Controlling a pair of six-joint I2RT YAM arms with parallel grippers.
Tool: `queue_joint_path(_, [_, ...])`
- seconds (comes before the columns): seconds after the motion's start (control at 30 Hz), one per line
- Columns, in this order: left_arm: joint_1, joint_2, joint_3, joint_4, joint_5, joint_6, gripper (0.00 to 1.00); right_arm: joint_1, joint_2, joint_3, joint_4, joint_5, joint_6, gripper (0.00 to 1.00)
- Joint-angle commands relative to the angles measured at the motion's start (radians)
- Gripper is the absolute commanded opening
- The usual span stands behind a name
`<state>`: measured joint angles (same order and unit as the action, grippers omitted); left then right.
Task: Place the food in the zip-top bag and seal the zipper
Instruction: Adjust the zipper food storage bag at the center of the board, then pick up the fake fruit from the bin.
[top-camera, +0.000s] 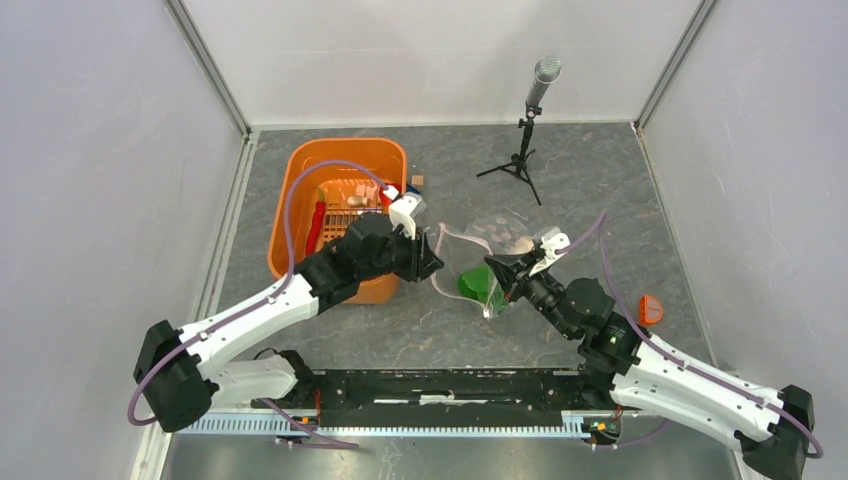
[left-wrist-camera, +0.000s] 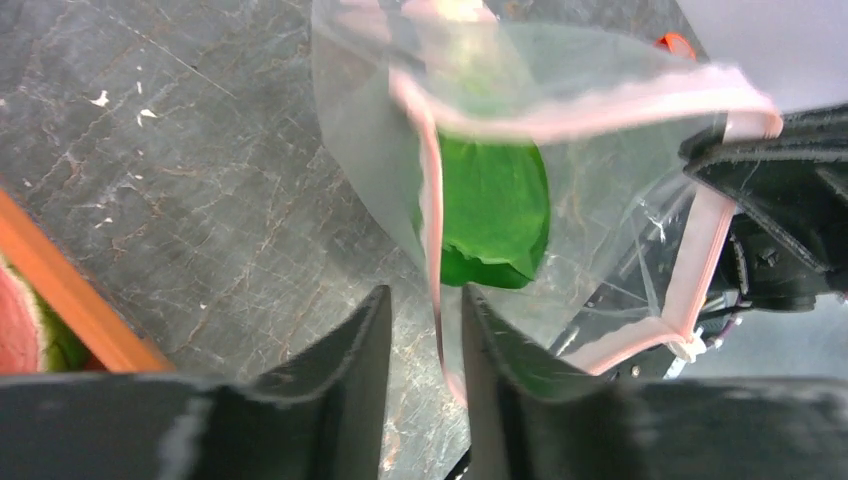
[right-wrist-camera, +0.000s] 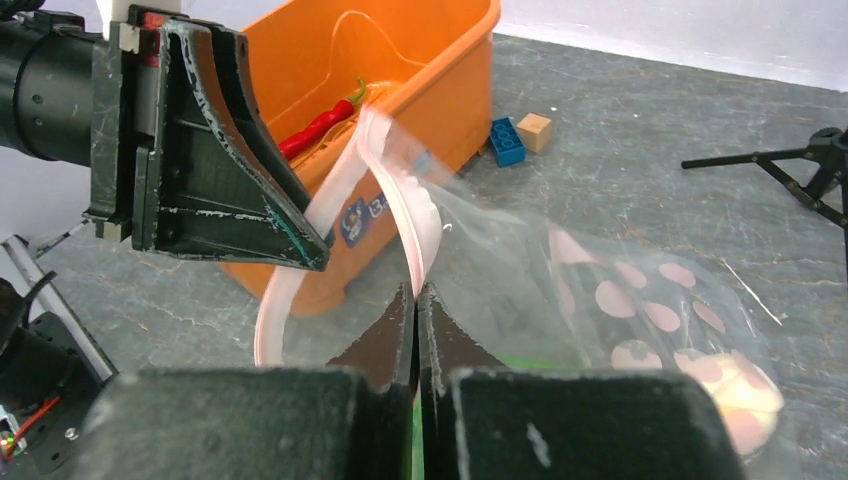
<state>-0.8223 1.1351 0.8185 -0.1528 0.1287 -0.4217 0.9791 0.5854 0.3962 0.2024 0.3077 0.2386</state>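
The clear zip-top bag (top-camera: 495, 245) is held up off the table between both arms, its mouth spread open. A green vegetable (left-wrist-camera: 495, 210) lies inside it and also shows in the top view (top-camera: 476, 283). My right gripper (right-wrist-camera: 415, 290) is shut on the pink zipper (right-wrist-camera: 410, 215) at the bag's mouth edge. My left gripper (left-wrist-camera: 425, 292) is open, with the zipper strip (left-wrist-camera: 430, 200) hanging loose between its jaws. A red chili (right-wrist-camera: 320, 125) lies in the orange tub (right-wrist-camera: 430, 60). A watermelon slice (left-wrist-camera: 20, 330) shows at the tub's edge.
The orange tub (top-camera: 340, 200) stands just left of the left gripper (top-camera: 432, 262). A blue block (right-wrist-camera: 506, 140) and a wooden block (right-wrist-camera: 535, 130) lie right of it. A microphone tripod (top-camera: 520, 160) stands at the back. A small orange piece (top-camera: 651, 308) lies right of the right arm.
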Motion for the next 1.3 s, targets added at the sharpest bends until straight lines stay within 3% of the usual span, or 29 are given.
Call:
queue_joint_path(0.0, [0.002, -0.045, 0.100, -0.043, -0.076, -0.017, 0.47, -0.001, 0.033, 0.088, 0.024, -0.042, 0.040, 0.00])
queue_joint_path(0.03, [0.003, -0.054, 0.112, -0.060, -0.090, -0.013, 0.51, -0.001, 0.040, 0.093, 0.023, -0.044, 0.047, 0.00])
queue_joint_path(0.1, [0.007, -0.087, 0.124, -0.082, -0.113, -0.009, 0.75, 0.000, 0.052, 0.098, 0.019, -0.025, 0.075, 0.00])
queue_joint_path(0.17, [0.011, -0.122, 0.140, -0.104, -0.107, 0.008, 0.91, -0.001, 0.060, 0.094, 0.026, -0.015, 0.086, 0.00])
queue_joint_path(0.23, [0.013, -0.154, 0.164, -0.126, -0.104, 0.028, 1.00, -0.001, 0.065, 0.093, 0.027, 0.005, 0.097, 0.00])
queue_joint_path(0.4, [0.049, -0.184, 0.262, -0.251, -0.238, 0.087, 1.00, 0.000, 0.070, 0.101, 0.023, 0.021, 0.094, 0.00])
queue_joint_path(0.5, [0.139, -0.162, 0.294, -0.309, -0.307, 0.110, 1.00, 0.000, 0.070, 0.112, 0.011, 0.017, 0.090, 0.00])
queue_joint_path(0.67, [0.436, -0.086, 0.276, -0.301, -0.227, 0.027, 1.00, 0.000, 0.067, 0.127, -0.014, 0.006, 0.085, 0.00])
queue_joint_path(0.8, [0.543, 0.071, 0.275, -0.232, -0.153, -0.013, 1.00, 0.000, 0.061, 0.127, -0.018, -0.018, 0.085, 0.00])
queue_joint_path(1.03, [0.598, 0.273, 0.299, -0.156, -0.073, -0.059, 1.00, 0.000, 0.030, 0.101, -0.012, -0.045, 0.017, 0.00])
queue_joint_path(1.27, [0.614, 0.397, 0.321, -0.053, -0.027, -0.057, 0.99, 0.000, -0.028, -0.002, 0.118, -0.041, -0.116, 0.00])
